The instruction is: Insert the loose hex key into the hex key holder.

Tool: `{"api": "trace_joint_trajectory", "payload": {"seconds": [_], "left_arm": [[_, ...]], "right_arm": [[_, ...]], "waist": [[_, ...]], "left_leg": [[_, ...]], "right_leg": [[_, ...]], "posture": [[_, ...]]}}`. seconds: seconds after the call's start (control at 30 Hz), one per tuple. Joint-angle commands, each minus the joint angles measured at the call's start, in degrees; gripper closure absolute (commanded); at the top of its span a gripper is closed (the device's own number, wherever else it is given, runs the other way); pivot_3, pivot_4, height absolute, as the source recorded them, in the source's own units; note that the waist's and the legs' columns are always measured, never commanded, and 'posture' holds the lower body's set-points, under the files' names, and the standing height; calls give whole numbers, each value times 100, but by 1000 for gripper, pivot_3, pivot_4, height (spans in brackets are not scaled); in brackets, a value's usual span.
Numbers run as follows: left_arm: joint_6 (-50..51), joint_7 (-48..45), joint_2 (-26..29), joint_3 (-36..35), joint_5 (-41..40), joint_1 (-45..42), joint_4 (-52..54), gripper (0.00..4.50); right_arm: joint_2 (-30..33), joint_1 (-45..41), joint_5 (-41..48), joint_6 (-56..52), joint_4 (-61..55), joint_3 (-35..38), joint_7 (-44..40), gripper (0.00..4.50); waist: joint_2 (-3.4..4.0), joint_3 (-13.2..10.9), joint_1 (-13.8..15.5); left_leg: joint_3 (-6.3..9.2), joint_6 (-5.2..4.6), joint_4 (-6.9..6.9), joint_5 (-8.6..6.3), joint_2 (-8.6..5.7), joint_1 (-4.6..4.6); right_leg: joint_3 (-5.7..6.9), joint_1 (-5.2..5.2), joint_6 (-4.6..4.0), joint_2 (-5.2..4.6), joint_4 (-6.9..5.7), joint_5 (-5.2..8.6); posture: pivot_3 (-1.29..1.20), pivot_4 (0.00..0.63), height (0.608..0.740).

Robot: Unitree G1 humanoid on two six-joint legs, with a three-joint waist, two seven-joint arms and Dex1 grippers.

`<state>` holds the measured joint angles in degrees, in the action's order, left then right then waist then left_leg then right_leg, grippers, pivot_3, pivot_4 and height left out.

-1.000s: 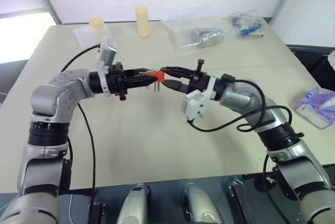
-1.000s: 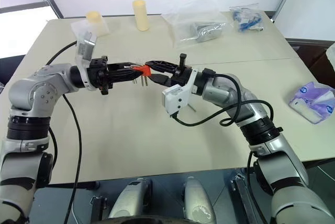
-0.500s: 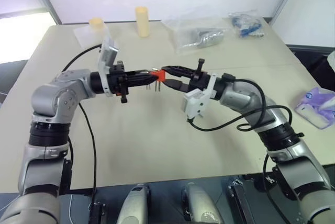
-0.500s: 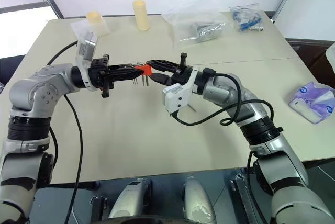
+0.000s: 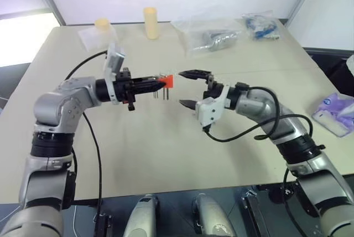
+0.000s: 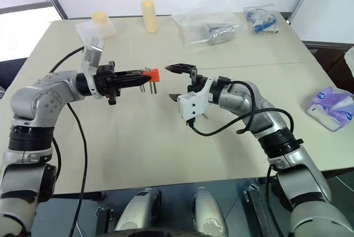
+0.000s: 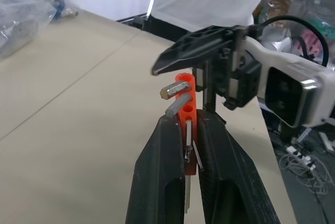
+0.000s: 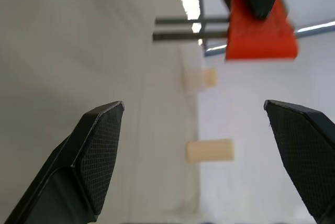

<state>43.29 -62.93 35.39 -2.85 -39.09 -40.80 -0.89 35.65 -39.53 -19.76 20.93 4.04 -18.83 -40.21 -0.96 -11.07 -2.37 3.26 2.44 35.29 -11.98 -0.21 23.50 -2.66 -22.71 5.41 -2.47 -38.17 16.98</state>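
Head views: left claw [image 5: 157, 82] pinches the hex key holder [image 5: 168, 81] above the beige tabletop [image 5: 166, 148]; right claw [image 5: 187, 88] stands spread just beside it. Left wrist view: holder's lower end shows between the fingers [image 7: 162, 177]. Right wrist view: holder cut off at the edge. Loose hex key cannot be told from the seated keys.

- Left arm reaches in from the left, forearm about level, its claw [image 5: 160, 83] pointing right
- Left claw's fingers [image 7: 167, 145] are clamped together on the hex key holder [image 7: 188, 110]
- Right arm bends in from the right, its claw [image 5: 187, 88] aimed left, just short of the left claw
- Right claw's fingers [image 8: 99, 145] stand spread wide, nothing between them
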Motion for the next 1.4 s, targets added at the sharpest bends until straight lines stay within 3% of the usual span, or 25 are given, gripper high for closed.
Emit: {"api": "trace_joint_trajectory", "payload": {"seconds": [0.03,0.17,0.27,0.4,0.7,1.1,1.2,1.4], "left_arm": [[-575,6,105,-12,321,-16,280,4500],[-1172,56,109,66,755,81,303,4500],[-1295,175,48,17,817,158,359,4500],[-1403,306,39,5,880,304,484,4500],[-1279,606,60,-80,768,610,863,4500],[-1203,830,89,-33,721,871,1236,4500],[-1206,839,105,-32,724,869,1239,4500],[-1218,886,98,-26,737,861,1271,4500]], "right_arm": [[220,-73,815,-2369,-492,423,-1228,21],[306,-449,1114,-5208,-992,373,-2045,21],[440,-703,1214,-6183,-1157,71,-2564,21],[287,-1001,1299,-6849,-957,-170,-2602,21],[-465,-1321,1426,-7279,300,-568,-2253,21],[-603,-1189,1226,-6594,1492,-859,-2008,21],[-683,-1250,1224,-6640,1764,-848,-1986,867],[-745,-1303,1202,-6552,2304,-842,-1968,3857]], "waist": [[0,0,5],[1,0,25],[2,0,1],[1,0,3],[1,0,-1],[-2,3,0],[-2,5,-5],[-5,10,15]], "left_leg": [[0,0,1,0,0,0],[0,-1,3,0,0,0],[1,-1,2,-1,1,0],[1,-3,-1,-2,1,0],[-1,-3,0,-2,0,1],[3,-3,4,-2,-2,-11],[5,-3,6,-2,-2,-17],[6,-2,9,-2,-2,-22]], "right_leg": [[0,0,0,0,-1,0],[1,2,0,-3,0,0],[1,-2,0,-1,-1,0],[2,-3,0,-1,1,0],[2,-3,0,-4,0,0],[7,14,1,-4,0,-1],[9,21,1,-3,0,-1],[14,31,1,-3,1,-1]], "posture": [[0,150,740],[0,150,740],[0,150,740],[0,150,740],[0,150,740],[0,150,740],[0,150,740],[0,150,740]]}}
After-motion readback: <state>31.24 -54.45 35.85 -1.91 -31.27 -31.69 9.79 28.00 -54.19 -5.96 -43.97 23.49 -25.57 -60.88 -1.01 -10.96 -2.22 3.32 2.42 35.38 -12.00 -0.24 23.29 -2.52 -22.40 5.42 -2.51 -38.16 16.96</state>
